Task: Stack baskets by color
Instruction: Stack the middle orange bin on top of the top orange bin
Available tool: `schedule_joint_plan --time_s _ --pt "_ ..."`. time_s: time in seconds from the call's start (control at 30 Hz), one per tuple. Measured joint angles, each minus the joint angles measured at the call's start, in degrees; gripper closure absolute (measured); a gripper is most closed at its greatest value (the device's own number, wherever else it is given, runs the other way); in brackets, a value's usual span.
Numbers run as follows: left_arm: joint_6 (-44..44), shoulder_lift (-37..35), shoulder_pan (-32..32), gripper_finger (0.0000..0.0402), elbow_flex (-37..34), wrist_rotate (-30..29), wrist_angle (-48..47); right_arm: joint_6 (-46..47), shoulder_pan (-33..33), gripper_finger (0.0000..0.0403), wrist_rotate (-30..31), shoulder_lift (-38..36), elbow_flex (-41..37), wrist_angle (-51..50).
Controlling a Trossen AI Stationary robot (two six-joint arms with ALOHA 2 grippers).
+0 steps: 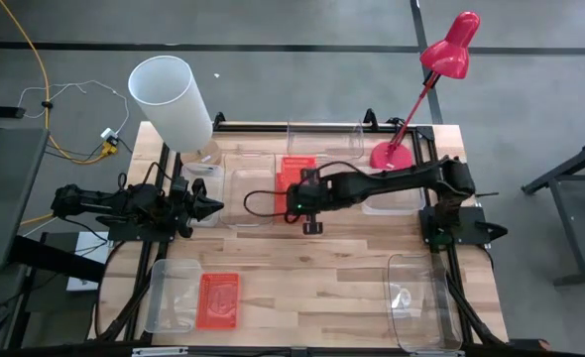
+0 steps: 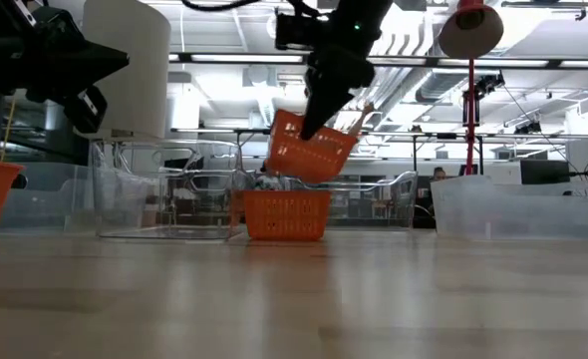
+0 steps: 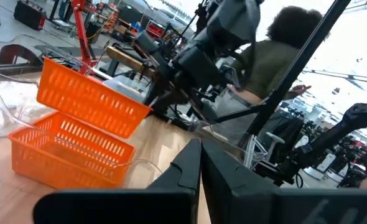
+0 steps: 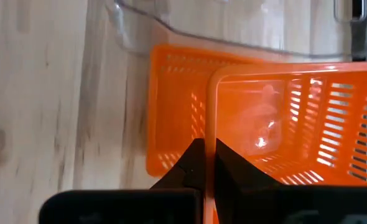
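Note:
My right gripper is shut on an orange mesh basket, which hangs tilted over the middle of the table. Right below it a second orange basket stands upright on its base. In the high view both show as orange under the arm. A third orange basket lies near the front left, beside a clear bin. My left gripper waits shut at the table's left side, holding nothing. My right gripper pinches one wall of the basket at its rim, one finger inside the basket and one outside. The fingers slant down onto it from above. The basket hangs tilted below them, its far end lower, just above the basket on the table.
Clear bins stand at the far side, and one stands at the front right. A white cylinder leans at the far left and a red desk lamp stands at the far right. A person is beyond the table.

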Motion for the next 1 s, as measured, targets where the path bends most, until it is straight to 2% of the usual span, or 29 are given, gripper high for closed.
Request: schedule_joint_plan --time_s 0.27,0.57,0.8,1.0 --pt "0.00 0.02 -0.02 0.0401 -0.01 0.00 0.00 4.10 1.75 0.0403 5.32 2.13 0.00 3.78" --pt "0.00 0.02 0.00 0.0401 0.01 0.00 0.00 11.51 1.53 0.0403 6.84 3.51 -0.04 3.73" --pt "0.00 0.00 -0.01 0.0401 -0.01 -0.01 0.00 12.86 1.53 0.0403 6.78 3.69 -0.04 5.13" --pt "0.00 0.02 -0.02 0.0401 0.01 0.00 0.00 8.53 1.86 0.0403 6.42 3.69 -0.04 10.71"
